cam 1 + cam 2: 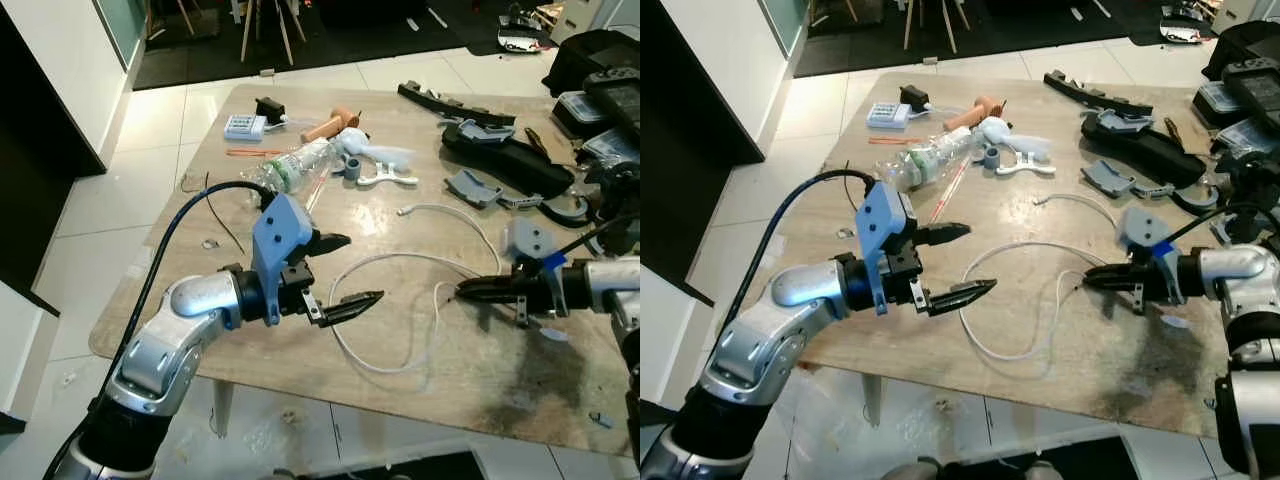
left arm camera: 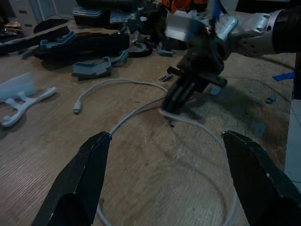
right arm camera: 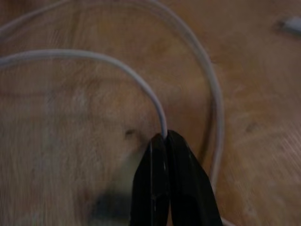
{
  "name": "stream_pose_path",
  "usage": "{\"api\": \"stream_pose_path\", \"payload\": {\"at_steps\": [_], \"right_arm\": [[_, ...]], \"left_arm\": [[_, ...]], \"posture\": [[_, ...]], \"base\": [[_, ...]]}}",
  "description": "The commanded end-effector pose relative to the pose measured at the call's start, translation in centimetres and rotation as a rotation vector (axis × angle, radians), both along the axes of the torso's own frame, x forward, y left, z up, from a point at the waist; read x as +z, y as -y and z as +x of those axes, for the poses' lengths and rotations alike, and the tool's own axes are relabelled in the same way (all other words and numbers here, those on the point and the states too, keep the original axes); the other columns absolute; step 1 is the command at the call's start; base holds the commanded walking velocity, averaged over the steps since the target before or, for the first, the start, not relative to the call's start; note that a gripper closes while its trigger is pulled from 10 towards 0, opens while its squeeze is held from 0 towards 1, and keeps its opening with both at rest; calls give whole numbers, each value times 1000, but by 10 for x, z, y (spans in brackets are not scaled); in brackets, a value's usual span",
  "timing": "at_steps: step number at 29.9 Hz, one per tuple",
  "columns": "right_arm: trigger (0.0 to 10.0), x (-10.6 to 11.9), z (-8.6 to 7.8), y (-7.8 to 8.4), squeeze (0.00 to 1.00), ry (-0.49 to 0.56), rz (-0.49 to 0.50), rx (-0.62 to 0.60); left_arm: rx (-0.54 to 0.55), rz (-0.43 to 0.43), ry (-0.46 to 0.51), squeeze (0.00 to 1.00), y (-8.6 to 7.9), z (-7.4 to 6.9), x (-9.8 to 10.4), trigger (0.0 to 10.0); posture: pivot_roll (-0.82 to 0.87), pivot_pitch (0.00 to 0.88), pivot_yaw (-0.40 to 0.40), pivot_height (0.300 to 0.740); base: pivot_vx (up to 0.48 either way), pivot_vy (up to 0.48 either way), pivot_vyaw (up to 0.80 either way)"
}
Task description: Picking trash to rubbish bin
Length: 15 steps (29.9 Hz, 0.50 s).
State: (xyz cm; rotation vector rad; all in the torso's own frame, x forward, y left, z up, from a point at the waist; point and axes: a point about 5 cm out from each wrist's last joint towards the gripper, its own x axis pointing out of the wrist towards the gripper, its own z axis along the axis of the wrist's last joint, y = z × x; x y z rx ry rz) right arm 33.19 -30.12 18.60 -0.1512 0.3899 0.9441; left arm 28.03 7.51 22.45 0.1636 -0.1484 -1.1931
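A long white cable point(image 1: 420, 256) lies in loops across the middle of the wooden table point(image 1: 480, 370). My right gripper point(image 1: 462, 290) is low over the table at the right and shut on one strand of it; the right wrist view shows the cable point(image 3: 141, 80) running into the closed fingertips point(image 3: 160, 146). My left gripper point(image 1: 362, 268) hovers open over the left end of the loop, holding nothing. In the left wrist view its two fingers point(image 2: 80, 188) spread wide, with the cable point(image 2: 136, 110) and my right gripper point(image 2: 181, 94) ahead. A crushed clear plastic bottle point(image 1: 295, 165) lies at the far left of the table.
Beyond the bottle are a white plastic part point(image 1: 385, 160), a wooden handle point(image 1: 330, 125) and a small charger box point(image 1: 243, 126). Black and grey-blue parts point(image 1: 500, 150) crowd the far right. The table's front edge is close below my arms, with white floor tiles point(image 1: 110, 230) to the left.
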Motion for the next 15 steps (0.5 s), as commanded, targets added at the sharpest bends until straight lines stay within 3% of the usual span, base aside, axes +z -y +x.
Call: {"api": "stream_pose_path", "payload": {"at_steps": [1,4,5,8,15], "right_arm": [[0,7,3,-1,0,25,81,-16],[0,40,12,-6,0,139,254,-12],[0,40,12,-6,0,139,254,-12],[0,71,16,-13,0,233,363,46],[0,71,14,-18,0,237,296,92]], "left_arm": [[-5,12,6,0,-2,-1,0,10000],[12,1,15,0,-3,1,3,10000],[12,1,15,0,-3,1,3,10000],[22,-7,15,0,-4,3,3,10000],[15,-2,13,0,-2,3,2,10000]], "posture": [[-7,229,114,740],[-6,223,115,740],[-6,223,115,740],[-9,223,118,740],[-11,222,122,740]], "base": [[0,0,0],[0,0,0],[0,0,0],[0,0,0],[0,0,0]]}}
